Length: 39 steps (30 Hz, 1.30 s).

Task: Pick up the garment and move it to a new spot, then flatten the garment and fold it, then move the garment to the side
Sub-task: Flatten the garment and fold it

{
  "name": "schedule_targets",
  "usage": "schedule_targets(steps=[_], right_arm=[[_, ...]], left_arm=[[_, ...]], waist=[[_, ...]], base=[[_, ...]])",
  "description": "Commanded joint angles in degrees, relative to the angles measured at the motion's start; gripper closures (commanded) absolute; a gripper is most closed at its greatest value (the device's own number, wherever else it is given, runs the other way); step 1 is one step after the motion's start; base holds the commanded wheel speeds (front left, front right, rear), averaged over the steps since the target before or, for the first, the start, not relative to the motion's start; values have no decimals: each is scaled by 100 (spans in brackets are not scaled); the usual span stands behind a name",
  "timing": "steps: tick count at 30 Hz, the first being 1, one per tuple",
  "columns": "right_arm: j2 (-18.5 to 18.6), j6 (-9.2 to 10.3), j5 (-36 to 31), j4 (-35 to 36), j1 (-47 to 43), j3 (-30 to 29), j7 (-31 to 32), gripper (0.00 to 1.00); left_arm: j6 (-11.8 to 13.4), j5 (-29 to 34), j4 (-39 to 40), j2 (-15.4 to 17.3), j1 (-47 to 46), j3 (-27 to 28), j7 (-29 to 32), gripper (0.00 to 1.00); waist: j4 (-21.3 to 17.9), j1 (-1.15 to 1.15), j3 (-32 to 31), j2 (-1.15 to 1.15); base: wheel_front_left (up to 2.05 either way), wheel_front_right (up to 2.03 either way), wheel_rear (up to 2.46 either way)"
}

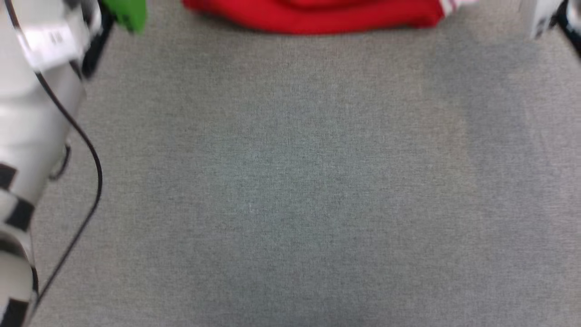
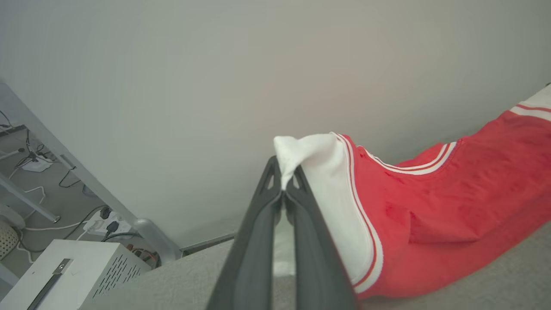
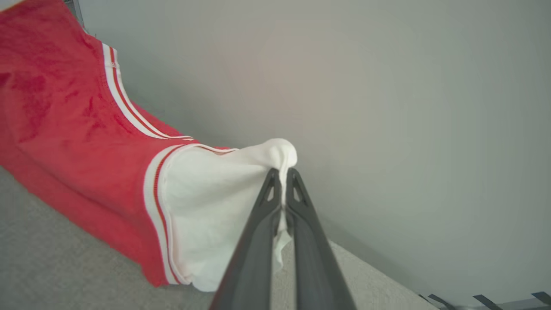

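Garment: the garment, red with white sleeves and striped trim, hangs stretched between two arms at the far edge of the grey table; its lower folds touch the surface in both wrist views.

Left gripper: the left gripper is clenched on the tip of one white sleeve, cloth bunched above the fingertips.

Right gripper: the right gripper is pinched tight on the opposite sleeve in the same manner.

Print: no lettering shows on the side facing the cameras.

Surroundings: a plain pale wall rises behind the shirt; a pale forearm with a black cable fills the head view's left edge, a blurred green object just above it.

Step in hand: by the look of it, carrying the shirt to its new spot, ahead of flattening.

Next move: likely lowering both sleeves together while drawing the shirt over the bare stretch of table, keeping the sleeves well apart so the body lays out without creases.
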State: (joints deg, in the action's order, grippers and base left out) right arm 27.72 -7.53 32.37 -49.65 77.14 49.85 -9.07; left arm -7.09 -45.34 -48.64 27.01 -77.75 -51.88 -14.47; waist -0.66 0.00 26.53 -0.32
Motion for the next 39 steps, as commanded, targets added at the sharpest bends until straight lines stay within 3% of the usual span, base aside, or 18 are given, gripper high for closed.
schedule_targets(steps=[1, 12, 21, 30, 39], right_arm=[[56, 4, 116, 53, -298, 95, -66, 100], [449, 4, 771, 726, -2505, 592, -232, 100], [723, 4, 914, 1053, -3976, 491, -339, 100], [1067, 4, 957, 1369, -5560, -173, -305, 100], [1256, 4, 827, 2049, -7174, -1380, 78, 100]], left_arm=[[73, -70, 102, 68, 360, 53, -41, 100], [750, -218, 1605, 457, 3488, 737, -51, 100], [1297, -24, 2469, 618, 5471, 1139, -52, 100], [1479, -69, 2772, 485, 6825, 1315, -52, 100], [1553, 98, 2813, 440, 7421, 1322, -52, 100]], waist=[[16, 0, -391, 32], [-38, 0, -1378, 32], [-102, 0, -1858, 32], [-90, 0, -2248, 32], [-8, 0, -2311, 32]], base=[[0, 0, 0], [0, 0, 0], [0, 0, 0], [0, 0, 0], [0, 0, 0]])
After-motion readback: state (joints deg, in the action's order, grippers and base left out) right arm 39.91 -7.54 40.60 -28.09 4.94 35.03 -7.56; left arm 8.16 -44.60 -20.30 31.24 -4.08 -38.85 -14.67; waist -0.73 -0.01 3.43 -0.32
